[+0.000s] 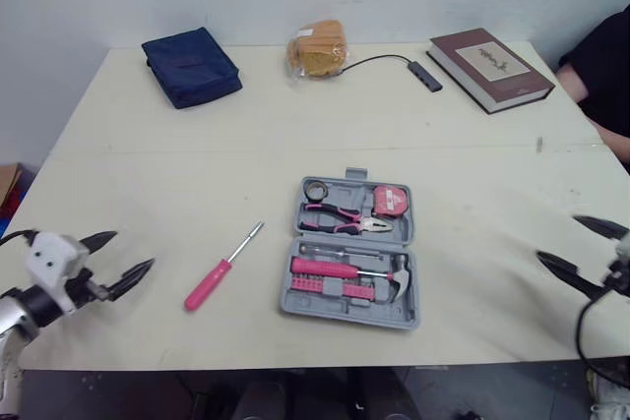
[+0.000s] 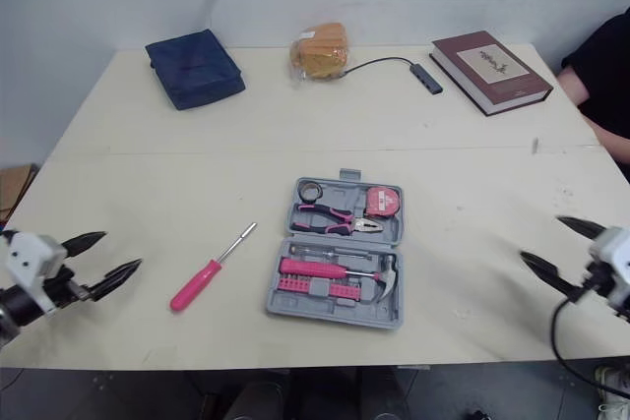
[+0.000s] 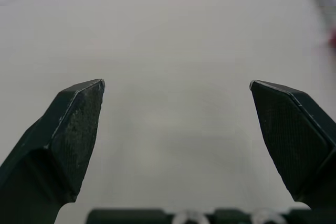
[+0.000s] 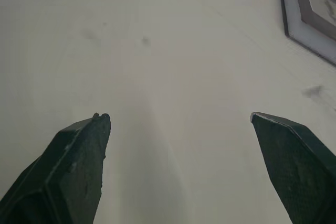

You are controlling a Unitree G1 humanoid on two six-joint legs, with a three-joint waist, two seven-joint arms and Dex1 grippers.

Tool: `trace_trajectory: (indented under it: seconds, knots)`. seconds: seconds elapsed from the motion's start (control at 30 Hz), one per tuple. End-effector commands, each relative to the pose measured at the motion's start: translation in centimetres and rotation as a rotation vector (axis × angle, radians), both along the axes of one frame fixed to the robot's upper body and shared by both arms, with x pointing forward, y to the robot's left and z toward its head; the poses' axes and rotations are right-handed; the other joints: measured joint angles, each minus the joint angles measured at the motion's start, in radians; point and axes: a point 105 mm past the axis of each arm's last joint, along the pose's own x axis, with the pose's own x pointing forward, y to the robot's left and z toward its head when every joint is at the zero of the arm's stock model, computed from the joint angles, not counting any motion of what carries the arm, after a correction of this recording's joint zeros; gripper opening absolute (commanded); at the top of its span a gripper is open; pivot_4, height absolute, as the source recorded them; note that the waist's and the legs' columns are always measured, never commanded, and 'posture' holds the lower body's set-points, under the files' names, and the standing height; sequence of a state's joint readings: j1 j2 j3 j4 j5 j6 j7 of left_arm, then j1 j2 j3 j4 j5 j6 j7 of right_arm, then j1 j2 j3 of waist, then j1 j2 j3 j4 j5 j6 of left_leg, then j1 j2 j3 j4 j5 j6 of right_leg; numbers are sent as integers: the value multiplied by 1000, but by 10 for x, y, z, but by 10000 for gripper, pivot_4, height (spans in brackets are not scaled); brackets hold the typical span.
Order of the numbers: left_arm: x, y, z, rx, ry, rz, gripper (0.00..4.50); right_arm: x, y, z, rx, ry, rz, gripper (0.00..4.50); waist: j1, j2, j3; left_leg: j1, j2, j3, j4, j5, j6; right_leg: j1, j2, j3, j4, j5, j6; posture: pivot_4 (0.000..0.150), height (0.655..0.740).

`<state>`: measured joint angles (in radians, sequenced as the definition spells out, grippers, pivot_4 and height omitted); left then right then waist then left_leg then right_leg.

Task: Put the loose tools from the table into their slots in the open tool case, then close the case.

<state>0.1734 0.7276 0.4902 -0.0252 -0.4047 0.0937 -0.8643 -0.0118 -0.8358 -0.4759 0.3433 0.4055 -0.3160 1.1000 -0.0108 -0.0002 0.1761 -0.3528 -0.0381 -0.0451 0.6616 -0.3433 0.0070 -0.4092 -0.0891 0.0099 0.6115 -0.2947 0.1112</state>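
Grey tool case (image 1: 351,314), lying open and flat on the table (image 1: 197,164), near the middle of its front half. The far half of the case holds pink-handled pliers (image 1: 345,218), a pink tape measure (image 1: 394,201) and a small roll of tape (image 1: 316,190). The near half holds a hammer (image 1: 398,278) and a row of pink bits (image 1: 330,288).

One loose tool, a screwdriver (image 1: 222,268) with a pink handle and a bare metal shaft, lies on the table to the left of the case and apart from it. Its shaft points away toward the far right and its handle toward the front edge.

The left gripper (image 1: 134,249) hangs over the front left corner of the table, left of the screwdriver, with its two black fingers (image 3: 79,124) spread apart and nothing between them. The right gripper (image 1: 557,237) hangs over the front right part of the table, well apart from the case, its fingers (image 4: 79,156) likewise spread and empty above bare tabletop.

Along the far edge of the table lie a dark blue pouch (image 1: 191,67), a wrapped bun (image 1: 317,49), a small black adapter on a cable (image 1: 425,75) and a brown book (image 1: 489,68). A person in a dark sleeve (image 1: 602,66) sits at the far right corner.
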Motion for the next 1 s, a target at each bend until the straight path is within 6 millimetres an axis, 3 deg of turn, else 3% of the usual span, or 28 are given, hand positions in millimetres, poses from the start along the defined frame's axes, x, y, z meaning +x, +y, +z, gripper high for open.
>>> trace_trajectory:
  seconds: [0.03, 0.17, 0.27, 0.33, 0.43, 0.67, 0.77, 0.97, 1.0]
  knots:
    - [0, -35, 10, -23, -18, -82, 45000, 4, 40, 34, 97, -117, 149, 44489, 5, 1, 0, 0, 0, 0, 0, 1, -1, 0, 0, 0, 0, 0, 0, 1500, 7400]
    - [5, -59, 10, -44, 9, -82, 45000, 8, 64, 50, 234, -155, 219, 44489, 12, 1, 0, -1, 0, -2, 0, 0, -3, -1, 1, -1, 0, 0, 0, 1500, 7400]
    - [7, -73, 6, -75, 59, -73, 45000, -1, 97, 47, 217, -136, 384, 44489, 14, 1, 0, -1, 0, -2, 1, 1, -2, 0, 0, -1, 0, 0, 0, 1500, 7400]
    - [4, -82, -4, -80, 136, -48, 45000, -11, 131, 42, 207, -105, 549, 44489, 12, 1, 0, -1, 0, -2, 1, 1, -2, 0, 0, -1, 0, 0, 0, 1500, 7400]
    - [4, -88, -11, -93, 183, -2, 45000, -22, 161, 37, 179, -93, 696, 44489, 9, 1, 0, -1, 0, -2, 1, 0, -2, 0, 1, -1, 0, 0, 0, 1500, 7400]
    - [-14, -92, -36, 0, 310, -13, 45000, -40, 183, 31, 228, -36, 837, 44489, 12, 1, 0, -1, 0, -2, 1, 0, -2, 0, 1, -1, 0, 0, 0, 1500, 7400]
    - [-19, -86, -42, 5, 347, 18, 36694, -43, 183, 25, 225, -9, 850, 45000, 12, 1, 0, -1, 0, -2, 1, 0, -2, 0, 1, -2, 0, 0, -1, 1500, 7400]
    - [-15, -83, -36, 34, 292, 12, 9139, -35, 174, 21, 199, -19, 810, 45000, 12, 1, 0, -1, 0, -2, 1, 0, -2, 0, 1, -1, 0, -1, -1, 1500, 7400]
    - [-10, -86, -24, 15, 220, -21, 5431, -34, 172, 22, 197, -23, 805, 45000, 12, 1, 0, -1, 0, -2, 1, 0, -2, 0, 1, -2, 0, -1, -1, 1500, 7400]
